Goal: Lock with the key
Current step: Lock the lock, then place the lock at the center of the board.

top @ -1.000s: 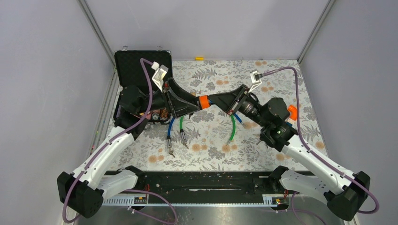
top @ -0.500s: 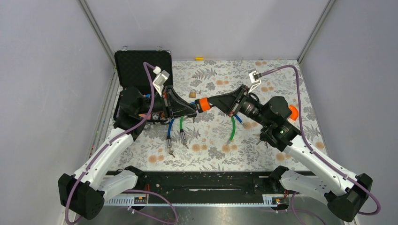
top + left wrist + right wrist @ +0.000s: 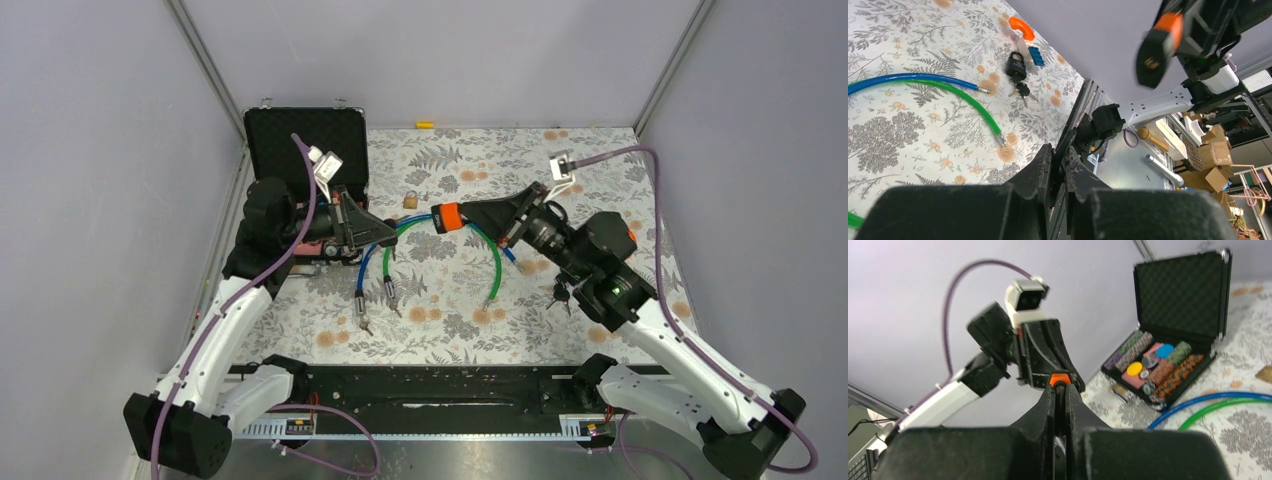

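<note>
My right gripper (image 3: 466, 215) (image 3: 1060, 388) is shut on a black cylinder lock with an orange cap (image 3: 446, 217) (image 3: 1059, 378) (image 3: 1157, 46), held in the air over the middle of the table. About a hand's width to its left, my left gripper (image 3: 388, 232) (image 3: 1058, 151) is shut on something thin. A black padlock (image 3: 1016, 65) with a bunch of keys (image 3: 1023, 91) (image 3: 560, 293) lies on the cloth beside the right arm. A small brass padlock (image 3: 410, 200) lies behind the grippers.
A blue cable (image 3: 365, 270) (image 3: 913, 78) and a green cable (image 3: 497, 270) (image 3: 973, 105) arc across the flowered cloth below the grippers. An open black case (image 3: 305, 140) (image 3: 1178, 295) with poker chips stands at the back left. An orange piece (image 3: 1021, 27) and a blue brick (image 3: 1036, 55) lie past the padlock.
The left gripper has shut and drawn back to the left, away from the orange-capped lock. The right gripper has carried the lock slightly right.
</note>
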